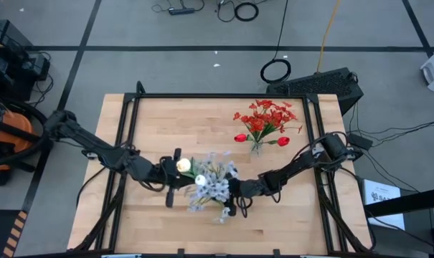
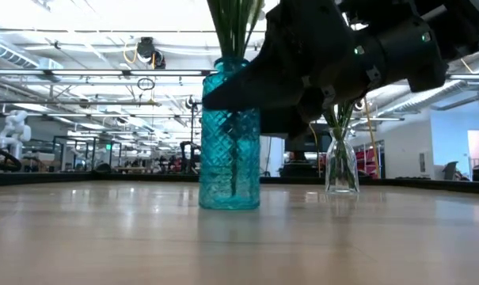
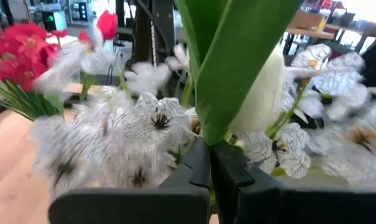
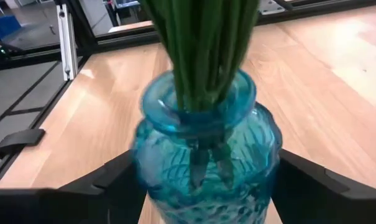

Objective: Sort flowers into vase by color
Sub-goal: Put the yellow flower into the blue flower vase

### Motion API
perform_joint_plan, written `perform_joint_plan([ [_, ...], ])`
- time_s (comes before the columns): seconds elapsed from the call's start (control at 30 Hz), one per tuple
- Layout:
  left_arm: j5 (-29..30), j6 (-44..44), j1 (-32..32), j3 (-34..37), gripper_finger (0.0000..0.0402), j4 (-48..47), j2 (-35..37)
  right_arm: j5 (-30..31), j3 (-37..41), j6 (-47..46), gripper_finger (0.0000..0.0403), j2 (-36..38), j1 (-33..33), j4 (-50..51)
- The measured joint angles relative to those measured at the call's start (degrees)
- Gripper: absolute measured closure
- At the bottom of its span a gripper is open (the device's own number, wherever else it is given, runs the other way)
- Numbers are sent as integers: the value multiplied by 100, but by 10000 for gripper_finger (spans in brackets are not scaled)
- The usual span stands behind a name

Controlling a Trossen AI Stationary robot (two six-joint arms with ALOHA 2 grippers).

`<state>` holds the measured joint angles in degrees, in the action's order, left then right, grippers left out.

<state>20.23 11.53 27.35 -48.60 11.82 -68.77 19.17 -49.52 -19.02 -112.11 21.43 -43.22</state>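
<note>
Two vases stand filled on your table. Item: clear glass vase [image 1: 256, 148] at the far right, holding red blossom clusters and red tulip buds [image 1: 266, 120]. Item: teal patterned glass vase [image 2: 229, 134] at the middle, holding pale blue-white sprays [image 1: 215, 180]. Item: cream-white tulip bud with green stem [image 3: 260, 93], pinched in your left gripper [image 3: 210, 163] among the sprays, judged the last piece to seat. Item: right gripper [image 4: 203, 186], jaws wide, one finger either side of the teal vase.

Only the low view shows both vases upright; the high and left wrist views show the colour split.
</note>
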Motion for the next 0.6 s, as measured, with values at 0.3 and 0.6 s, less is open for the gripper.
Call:
perform_joint_plan([
  [0.3,-32,20,17,-6,402,-226,43,-1,0,-122,120,598,7,1069],
  [0.6,-61,15,15,-13,402,-227,37,26,-1,-433,120,1545,90,2210],
])
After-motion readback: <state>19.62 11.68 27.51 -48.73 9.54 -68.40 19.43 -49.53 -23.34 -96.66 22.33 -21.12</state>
